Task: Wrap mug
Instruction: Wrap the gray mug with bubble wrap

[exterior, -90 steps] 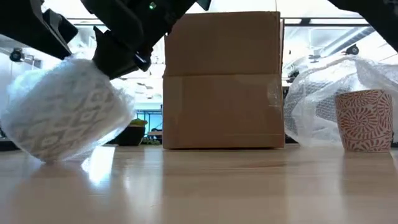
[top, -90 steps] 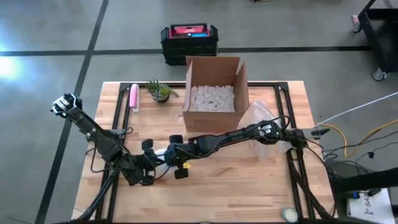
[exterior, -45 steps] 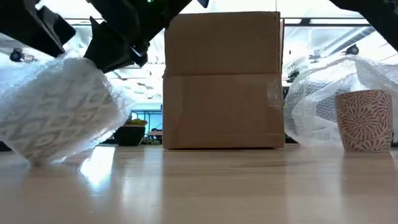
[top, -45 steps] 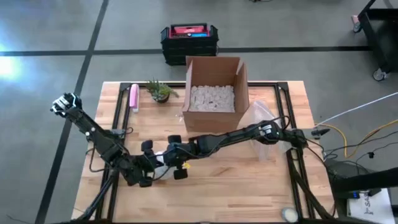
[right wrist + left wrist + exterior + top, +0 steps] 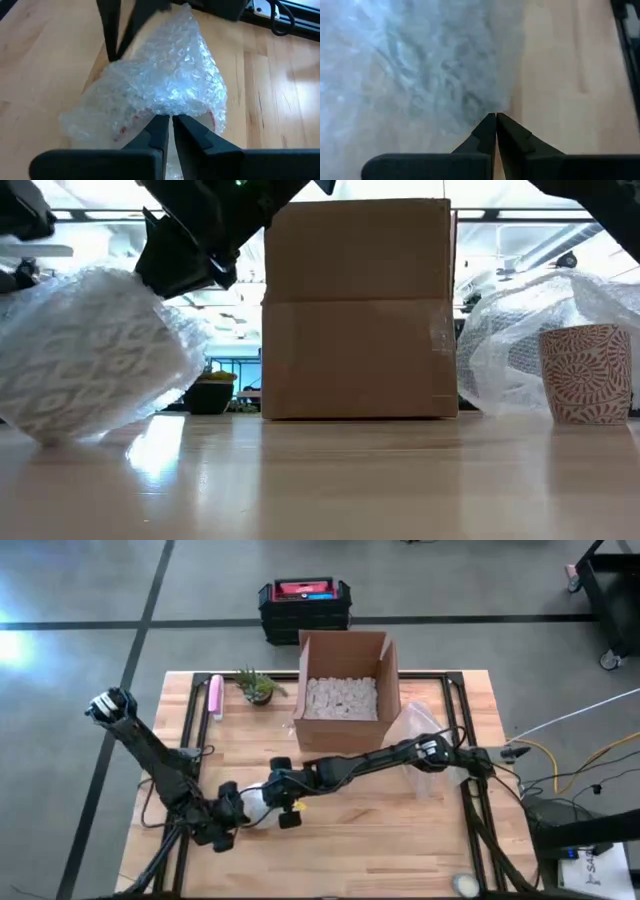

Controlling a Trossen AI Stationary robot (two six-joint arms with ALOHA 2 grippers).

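**Both grippers at a bubble-wrapped mug**

High view: the wrapped mug (image 5: 256, 804) lies on the table's (image 5: 400, 840) front left, between the left gripper (image 5: 232, 810) and right gripper (image 5: 272, 796).

Low view: the bundle rests tilted left of a cardboard box (image 5: 356, 310); a second patterned cup (image 5: 585, 372) stands right.

Left wrist view: fingers pressed together beside the wrap.

Right wrist view: fingers pinch the wrap.

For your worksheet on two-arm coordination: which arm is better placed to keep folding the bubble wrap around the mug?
Probably the right: right gripper pinches the wrap on the wrapped mug; left gripper is shut beside it.
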